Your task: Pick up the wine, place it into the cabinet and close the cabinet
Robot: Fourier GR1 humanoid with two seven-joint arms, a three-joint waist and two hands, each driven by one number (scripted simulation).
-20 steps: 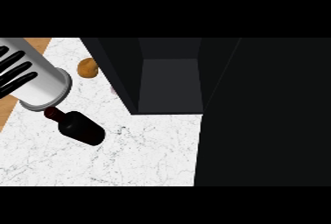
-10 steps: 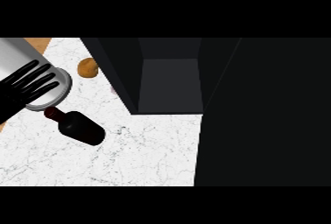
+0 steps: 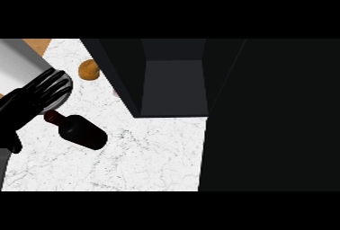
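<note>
The wine bottle [image 3: 81,131] is dark and lies on its side on the white marbled counter [image 3: 146,157], with its neck pointing up-left. My left hand [image 3: 30,108] comes off a grey forearm [image 3: 20,67] at the lower left. Its fingers are straight and spread, just left of the bottle's neck, and they hold nothing. The dark cabinet [image 3: 172,85] stands open at the upper middle and its inside is bare. My right hand shows nowhere.
A brown rounded item [image 3: 88,70] lies on the counter left of the cabinet. A wooden surface [image 3: 36,44] shows at the top left corner. A large black panel [image 3: 272,117] fills the right side beside the cabinet's opening.
My left hand has moved in from the left edge, closer to the bottle's neck. The bottle and the cabinet have not moved.
</note>
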